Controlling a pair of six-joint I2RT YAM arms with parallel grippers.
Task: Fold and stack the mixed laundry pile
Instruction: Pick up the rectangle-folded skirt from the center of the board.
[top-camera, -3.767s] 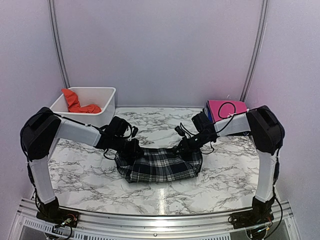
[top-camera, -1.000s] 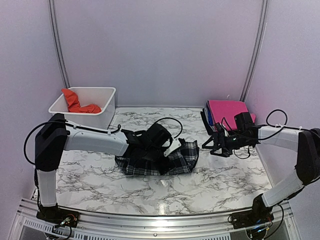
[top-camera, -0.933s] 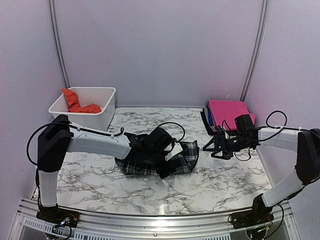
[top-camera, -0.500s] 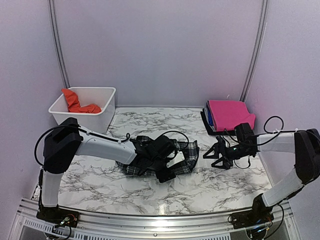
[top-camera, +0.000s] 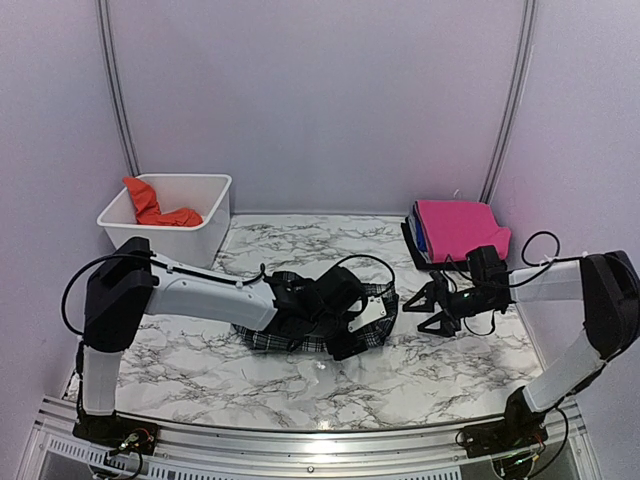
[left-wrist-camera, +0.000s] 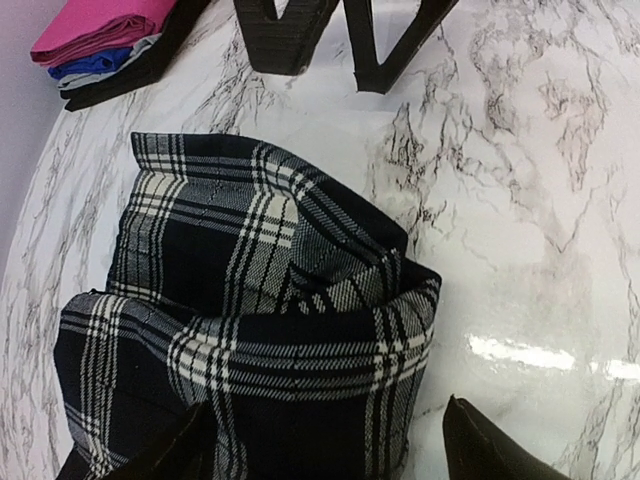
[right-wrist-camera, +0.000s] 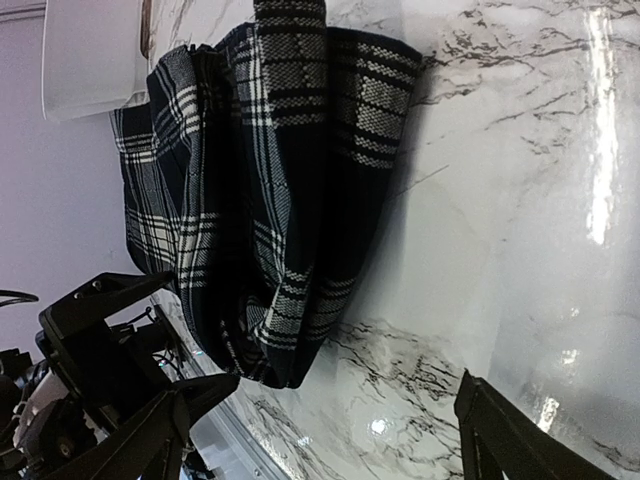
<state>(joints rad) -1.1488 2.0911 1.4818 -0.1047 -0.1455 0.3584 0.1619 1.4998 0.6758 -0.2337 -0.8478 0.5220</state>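
Note:
The black-and-white plaid shirt (top-camera: 268, 338) lies folded in a thick bundle on the marble table (top-camera: 400, 370). My left gripper (top-camera: 366, 326) hovers low over the bundle's right end. Its jaws are open and straddle the rolled plaid edge (left-wrist-camera: 260, 330): one finger is over the cloth, the other over bare marble. My right gripper (top-camera: 425, 306) is open and holds nothing. It sits just right of the shirt and points at it, with the shirt (right-wrist-camera: 260, 180) lying beyond its fingers. The orange t-shirt (top-camera: 155, 207) lies in the white bin (top-camera: 205, 238) at the back left.
A folded pink garment (top-camera: 455, 225) tops a stack of darker folded cloth at the back right, just behind my right arm. The right gripper's fingers (left-wrist-camera: 290, 40) show at the top of the left wrist view. Curved rails run up the back wall.
My left arm has reached further right and forward, from over the shirt's middle to its right end, and its jaws have opened wide. The right gripper has risen a little and shifted away from the shirt.

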